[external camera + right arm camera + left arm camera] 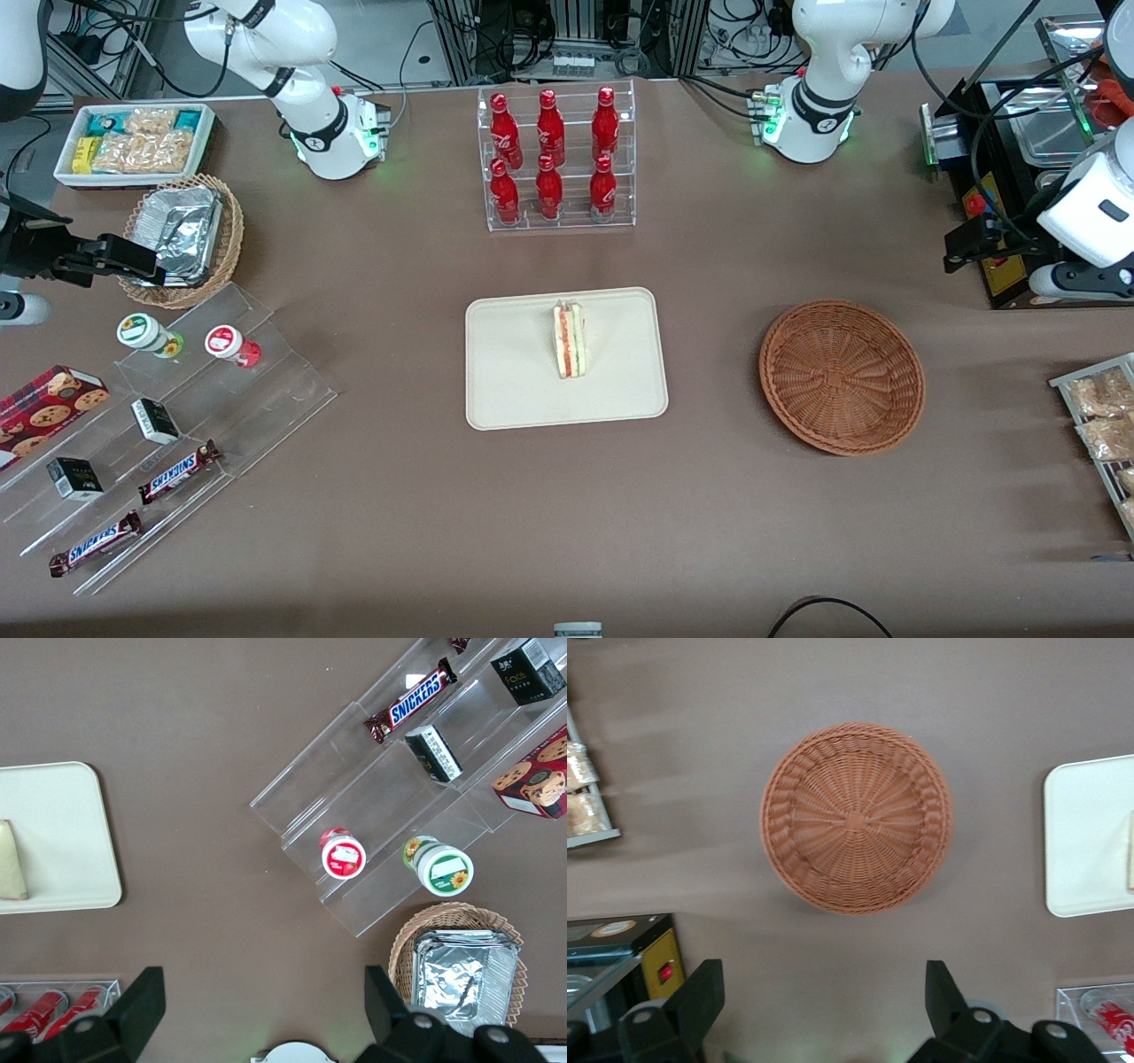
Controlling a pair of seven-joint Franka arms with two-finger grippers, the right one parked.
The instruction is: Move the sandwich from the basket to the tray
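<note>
The sandwich (571,341) stands on its edge on the cream-white tray (514,381), its pink-orange and green filling stripe facing up. The reddish-brown wicker basket (842,377) lies beside the tray toward the working arm's end and holds nothing. My gripper (955,248) hangs high over the table, farther from the front camera than the basket, next to a black machine. In the left wrist view the gripper (822,979) is open with only bare table between its fingers; the basket (858,818), the tray (1090,837) and a sliver of the sandwich (1130,850) show.
A clear rack of red bottles (554,159) stands farther from the front camera than the tray. The black machine (1019,177) and a wire rack of snack bags (1103,425) sit at the working arm's end. Acrylic steps with snacks (177,416), a tan basket with a foil container (182,235) and a white bin (133,142) fill the parked arm's end.
</note>
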